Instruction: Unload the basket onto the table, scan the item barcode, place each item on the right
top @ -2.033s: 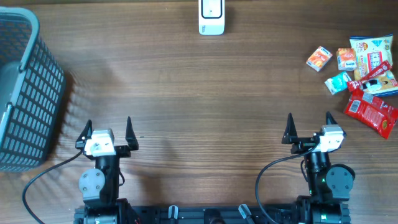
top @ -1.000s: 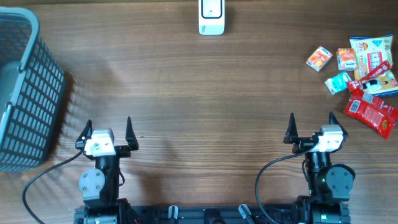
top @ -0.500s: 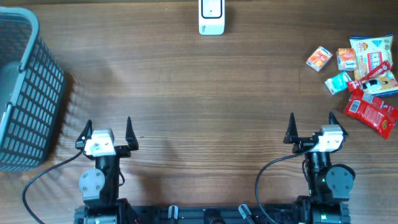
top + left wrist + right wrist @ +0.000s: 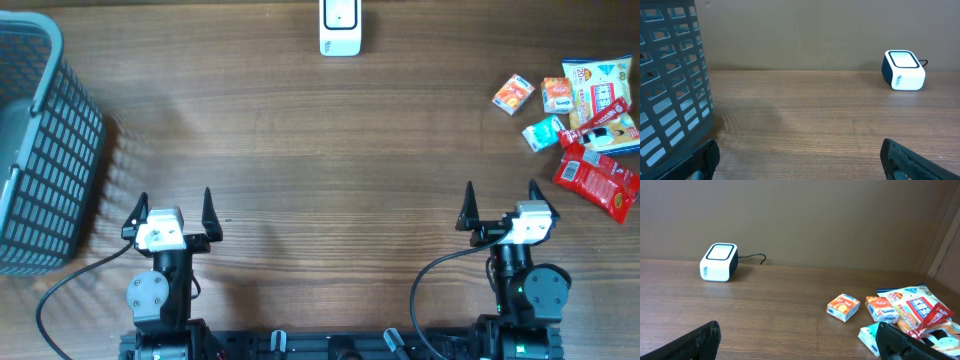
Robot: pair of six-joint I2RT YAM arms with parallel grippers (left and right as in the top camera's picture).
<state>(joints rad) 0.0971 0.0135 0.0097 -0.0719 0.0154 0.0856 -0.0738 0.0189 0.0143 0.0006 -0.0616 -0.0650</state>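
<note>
The white barcode scanner stands at the table's far edge, centre; it also shows in the left wrist view and the right wrist view. The items lie in a pile at the far right: an orange box, a second orange box, a teal box, a red packet and a white snack bag. My left gripper and right gripper hang open and empty near the front edge, the left near the basket, the right near the pile.
A grey mesh basket stands at the left edge, just left of and beyond my left gripper. The scanner's cable trails off behind it. Bare wooden tabletop lies between the grippers and the scanner.
The right gripper has edged very slightly to the right since the earliest frame. Nothing else has moved.
</note>
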